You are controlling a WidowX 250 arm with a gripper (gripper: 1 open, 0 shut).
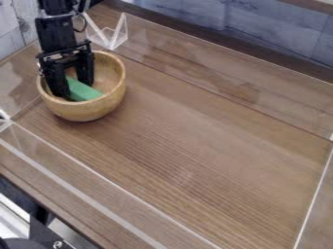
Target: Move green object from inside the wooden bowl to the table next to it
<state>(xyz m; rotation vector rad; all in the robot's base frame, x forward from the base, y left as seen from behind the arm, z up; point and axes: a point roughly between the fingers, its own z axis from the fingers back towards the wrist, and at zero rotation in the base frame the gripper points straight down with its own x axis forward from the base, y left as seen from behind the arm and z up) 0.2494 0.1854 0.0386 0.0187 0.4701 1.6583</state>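
1. Brown wood-grain table [196, 136], edged with low clear acrylic walls [169, 209]; a grey surface lies beyond the far edge.
2. Jaws: the black gripper [65, 78] reaches steeply down into the bowl at the far left corner of the table. Its two fingers stand spread wide apart, released, nothing clamped between them.
3. Fingers [49, 80]: one sits near the bowl's left inner wall, the other toward the bowl's middle, with the green object showing between and just beside them. Whether a fingertip touches the block cannot be told.
4. Green object [86, 91]: small bright green flat block, lying inside the bowl on its floor, toward the near side of the hollow.
5. Wooden bowl [104, 102]: round, light tan, thick rim, upright on the table, near the left and far acrylic walls.
6. Arm: black, rising from the gripper out of the top of the view.
7. Remaining tabletop to the right of and in front of the bowl: bare wood grain with faint reflections.
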